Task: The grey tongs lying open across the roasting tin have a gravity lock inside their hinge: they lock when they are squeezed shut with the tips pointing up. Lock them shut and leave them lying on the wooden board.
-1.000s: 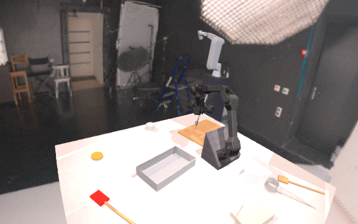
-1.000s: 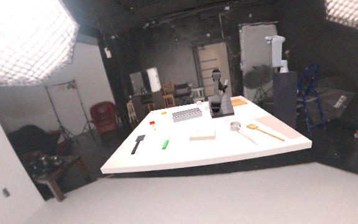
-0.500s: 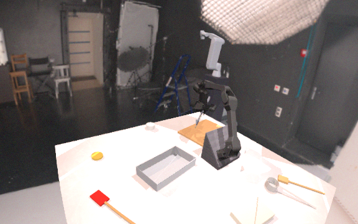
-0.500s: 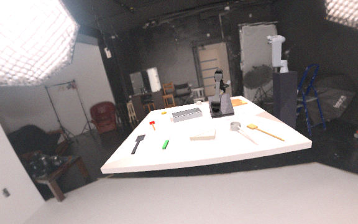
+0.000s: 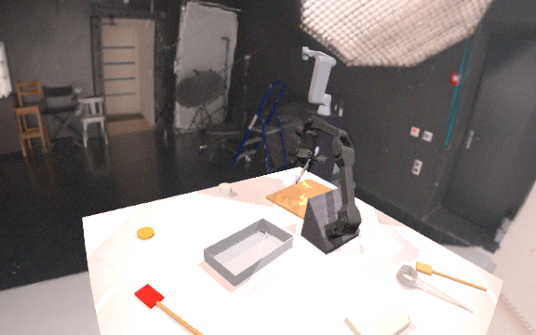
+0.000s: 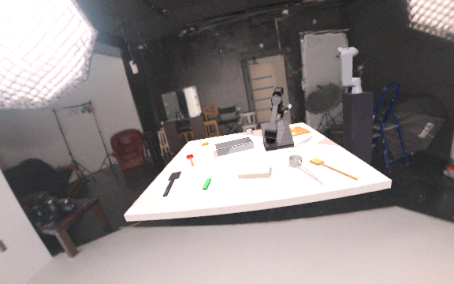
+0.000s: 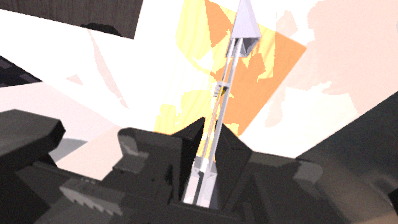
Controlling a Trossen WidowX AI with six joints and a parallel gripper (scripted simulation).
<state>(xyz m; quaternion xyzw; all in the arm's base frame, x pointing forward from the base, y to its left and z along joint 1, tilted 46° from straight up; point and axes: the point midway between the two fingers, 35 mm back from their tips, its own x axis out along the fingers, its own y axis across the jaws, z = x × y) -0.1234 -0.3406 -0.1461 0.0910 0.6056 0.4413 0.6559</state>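
The grey tongs [image 5: 302,172] [image 6: 289,106] [image 7: 246,25] are held by my gripper [image 5: 309,160] [image 7: 210,122], which is shut on them. Their two arms run close together and nearly parallel in the wrist view, with a wedge-shaped end far from the fingers and a small yellow part between the arms. They slant steeply in the top view, the lower end above the far part of the wooden board [image 5: 282,197] [image 6: 299,131] [image 7: 277,75]. Whether they are locked does not show. The grey roasting tin [image 5: 263,266] [image 6: 235,149] has no tongs across it.
The arm's dark wedge base [image 5: 321,225] stands between tin and board. A white cup [image 5: 224,188] and a yellow disc [image 5: 145,233] lie farther left. A red spatula [image 5: 149,296], a pale block [image 6: 254,172], a strainer [image 5: 408,276] and a yellow brush [image 5: 423,268] lie nearer the cameras.
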